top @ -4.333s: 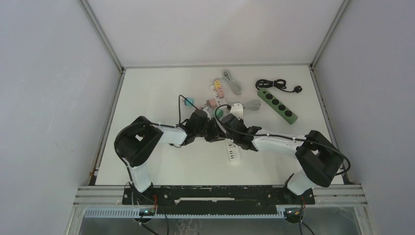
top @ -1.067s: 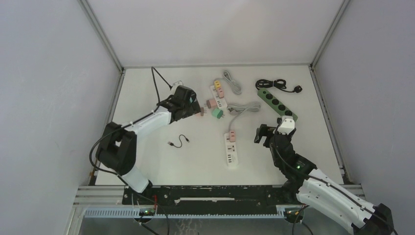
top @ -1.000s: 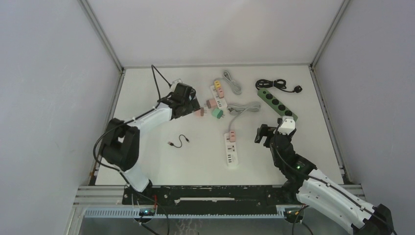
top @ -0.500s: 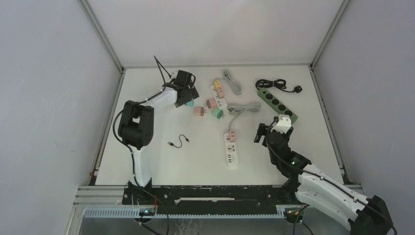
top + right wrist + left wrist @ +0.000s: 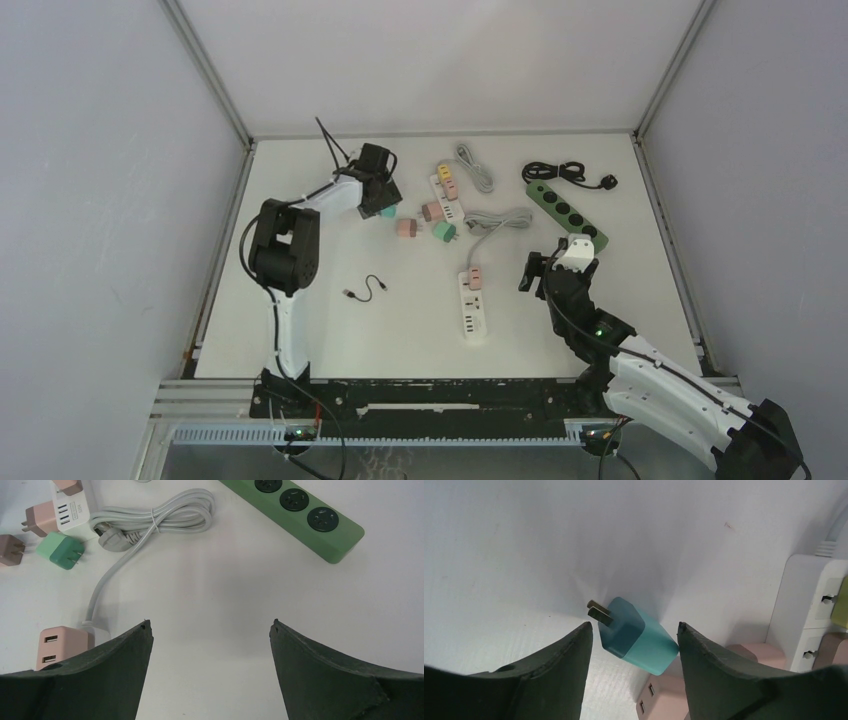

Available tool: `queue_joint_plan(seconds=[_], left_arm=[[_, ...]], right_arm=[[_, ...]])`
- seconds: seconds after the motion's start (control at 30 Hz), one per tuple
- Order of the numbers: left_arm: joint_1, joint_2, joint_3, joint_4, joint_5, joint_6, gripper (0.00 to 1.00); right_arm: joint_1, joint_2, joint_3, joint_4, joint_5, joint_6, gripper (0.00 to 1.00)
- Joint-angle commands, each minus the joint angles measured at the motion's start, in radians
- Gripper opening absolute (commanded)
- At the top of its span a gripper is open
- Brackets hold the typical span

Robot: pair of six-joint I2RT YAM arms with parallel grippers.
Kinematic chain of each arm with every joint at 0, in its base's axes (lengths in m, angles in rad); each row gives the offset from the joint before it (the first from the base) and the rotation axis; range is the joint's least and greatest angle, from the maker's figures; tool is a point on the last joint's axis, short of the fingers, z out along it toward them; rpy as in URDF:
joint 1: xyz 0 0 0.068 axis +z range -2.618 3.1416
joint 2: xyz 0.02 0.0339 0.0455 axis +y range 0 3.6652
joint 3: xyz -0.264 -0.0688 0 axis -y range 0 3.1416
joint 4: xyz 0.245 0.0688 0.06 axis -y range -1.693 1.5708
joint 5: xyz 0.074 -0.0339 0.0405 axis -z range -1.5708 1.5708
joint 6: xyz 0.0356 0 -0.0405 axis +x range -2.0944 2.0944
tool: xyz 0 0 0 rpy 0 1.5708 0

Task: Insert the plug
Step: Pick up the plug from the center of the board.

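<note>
While the left gripper [image 5: 634, 625] hangs low over the far left part of the tabletop [image 5: 330, 330], its two dark, matte, curved fingers stand a moderate way apart, one on either side of the teal plug [image 5: 639, 635]. The plug lies on its side between them. It is a smooth, round-cornered block in two shades of teal, with two flat brass-coloured prongs at its upper-left end. Each finger comes very near it, but whether either one presses on it cannot be told.

Just beside the plug in the left wrist view lie a pink adapter [image 5: 669, 695] and a glossy white socket block [image 5: 814, 615] with adapters plugged into it.

The right gripper [image 5: 210, 622] hovers over the right half with its fingers spread wide and only bare, matte white tabletop between them. Beyond it in the right wrist view lie:
- a long green power strip [image 5: 295, 505] with round black sockets
- a grey cable [image 5: 155, 517] coiled and tied into a bundle
- a small green plug [image 5: 60, 551] with two prongs

In the overhead view, a white power strip [image 5: 473, 310] lies near the middle. A pink USB adapter [image 5: 475, 275] is seated at its far end. A short black cable [image 5: 366, 289] curls to its left, well apart.
</note>
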Motion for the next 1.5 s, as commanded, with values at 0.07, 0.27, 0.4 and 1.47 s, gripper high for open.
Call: queue_joint_plan(seconds=[0.07, 0.27, 0.4, 1.47], left_arm=[[0.024, -0.009, 0.028, 0.003, 0.017, 0.01, 0.58], [0.036, -0.02, 0.012, 0.008, 0.021, 0.021, 0.47], [0.048, -0.017, 0.005, 0.011, 0.045, 0.021, 0.4], [0.052, -0.243, -0.201, -0.051, 0.068, 0.107, 0.8]], right_arm=[[-0.003, -0.003, 0.028, 0.044, -0.006, -0.021, 0.92], [-0.003, -0.001, 0.029, 0.048, -0.018, -0.026, 0.91], [-0.003, 0.0, 0.028, 0.051, -0.029, -0.031, 0.91], [-0.003, 0.003, 0.029, 0.053, -0.044, -0.034, 0.89]])
